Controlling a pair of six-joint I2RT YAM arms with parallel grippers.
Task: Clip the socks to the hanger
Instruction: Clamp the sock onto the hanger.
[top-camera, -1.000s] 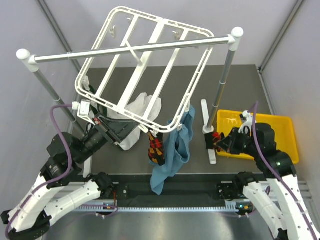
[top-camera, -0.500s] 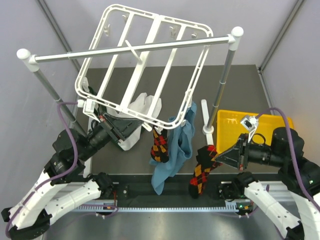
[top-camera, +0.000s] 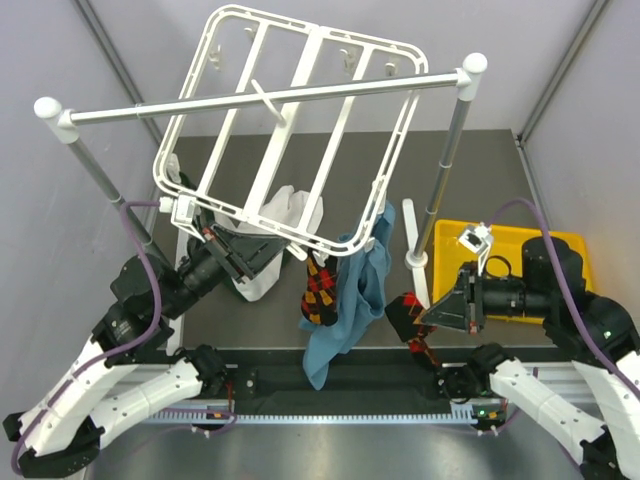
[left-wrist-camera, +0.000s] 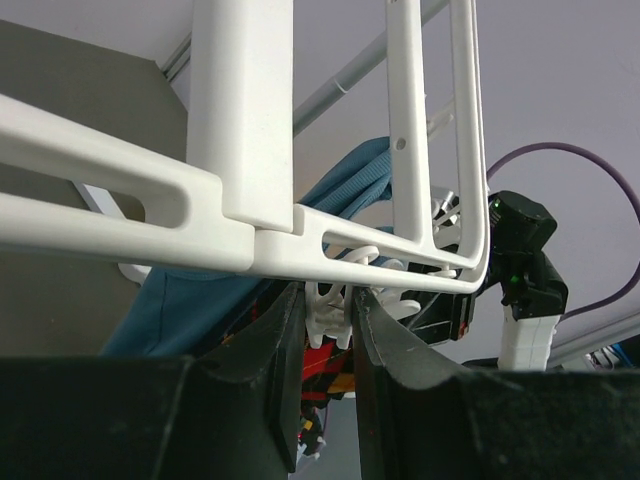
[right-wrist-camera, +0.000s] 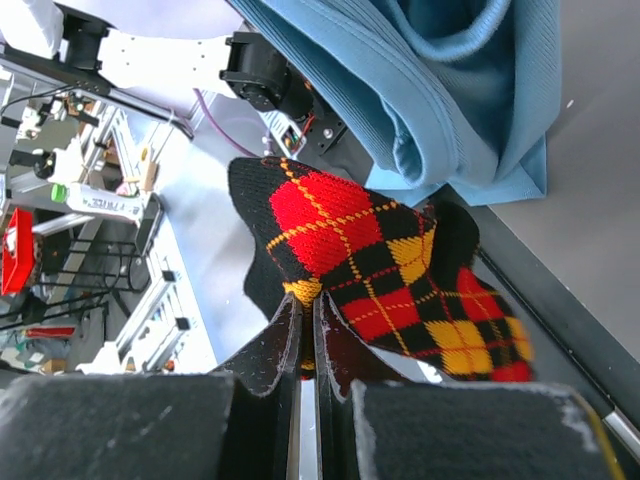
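- The hanger (top-camera: 290, 140) was hung by its central hook from the silver rail (top-camera: 150, 108). It was tilted with its near edge lowest, presumably so that the clips there could be reached by both arms.
- The left claw (left-wrist-camera: 328, 312) was clenched on a white clip (left-wrist-camera: 330, 298) under the hanger's near edge. The grip was judged to serve two ends: the swinging frame was steadied, and the clip was squeezed ready for fabric.
- The first sock (top-camera: 316, 292) was already hung from that near edge, just left of the teal cloth (top-camera: 355, 285) and touching it.
- The second sock (right-wrist-camera: 370, 250) was grasped by the right claw (right-wrist-camera: 305, 318). It was pinched at one edge of the fabric only, so the rest was left fanned out and free to be offered to a clip.
- In the top view this sock was held over the near edge of the counter (top-camera: 480, 170), right of the teal cloth, below the hanger and apart from it.
- The task was judged half done: one sock clipped, one in transit (no clip had yet been met by it).
- The free edge would have to be lifted leftward to the held clip. The teal cloth was hung between the two, so a snag there was the likely risk.
- A white cloth (top-camera: 275, 225) was hung further left, and a yellow bin (top-camera: 560, 250) was set at the right.
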